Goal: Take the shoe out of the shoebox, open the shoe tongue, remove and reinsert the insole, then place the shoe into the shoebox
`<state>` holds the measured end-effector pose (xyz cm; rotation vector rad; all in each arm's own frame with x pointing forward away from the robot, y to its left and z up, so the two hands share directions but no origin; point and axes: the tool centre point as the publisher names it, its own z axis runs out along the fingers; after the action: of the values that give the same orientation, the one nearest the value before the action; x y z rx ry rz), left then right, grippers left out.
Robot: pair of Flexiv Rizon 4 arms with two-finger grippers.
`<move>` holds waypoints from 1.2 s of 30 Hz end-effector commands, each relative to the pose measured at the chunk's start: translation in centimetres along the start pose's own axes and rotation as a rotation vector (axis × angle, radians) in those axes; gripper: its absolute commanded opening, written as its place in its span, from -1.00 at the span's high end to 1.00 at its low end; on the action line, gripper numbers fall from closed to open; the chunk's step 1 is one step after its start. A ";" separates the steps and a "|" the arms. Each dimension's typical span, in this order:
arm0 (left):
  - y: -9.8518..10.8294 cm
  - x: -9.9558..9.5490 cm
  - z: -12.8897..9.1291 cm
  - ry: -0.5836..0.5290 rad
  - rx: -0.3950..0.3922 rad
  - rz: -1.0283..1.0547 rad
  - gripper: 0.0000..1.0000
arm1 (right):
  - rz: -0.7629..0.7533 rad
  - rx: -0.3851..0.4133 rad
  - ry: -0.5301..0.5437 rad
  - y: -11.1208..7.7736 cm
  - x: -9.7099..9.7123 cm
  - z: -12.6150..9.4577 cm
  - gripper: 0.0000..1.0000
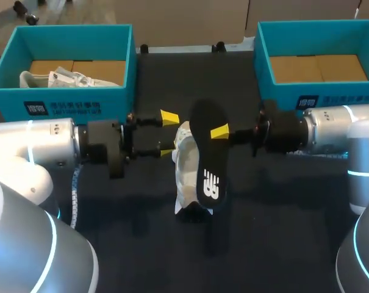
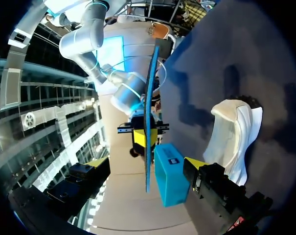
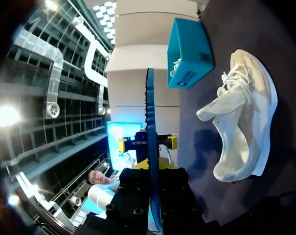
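A black insole (image 1: 207,152) hangs above the table's middle, with my right gripper (image 1: 219,131) shut on its edge. In the right wrist view the insole (image 3: 150,122) runs edge-on out from between the fingers of that gripper (image 3: 152,169). Under and behind it a white shoe (image 1: 184,168) stands upright on the dark table; the shoe (image 3: 240,127) has loose laces and a raised tongue. My left gripper (image 1: 167,134) stands open just left of the shoe, facing the insole (image 2: 148,98), with nothing between its fingers (image 2: 195,164).
A teal shoebox (image 1: 128,67) at the back left holds another white shoe (image 1: 68,78). A second teal shoebox (image 1: 263,61) at the back right shows only its cardboard floor. The front of the dark table (image 1: 263,244) carries nothing.
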<state>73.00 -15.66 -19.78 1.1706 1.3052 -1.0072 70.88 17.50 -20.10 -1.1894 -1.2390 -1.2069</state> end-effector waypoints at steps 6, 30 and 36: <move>0.8 0.6 2.1 -0.025 0.007 -0.032 -1.00 | 0.016 0.006 -0.003 -0.6 -0.2 1.6 1.00; 0.3 0.7 4.6 -0.075 0.023 -0.071 -0.13 | 0.012 0.012 0.003 -0.7 -0.3 3.0 1.00; 0.4 0.9 4.6 -0.074 0.025 -0.079 0.12 | 0.015 0.015 0.010 -0.8 -0.4 3.5 1.00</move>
<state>74.15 -19.80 -20.88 1.0987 1.2924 -1.1194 69.96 20.52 -20.28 -1.1791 -1.2291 -1.1874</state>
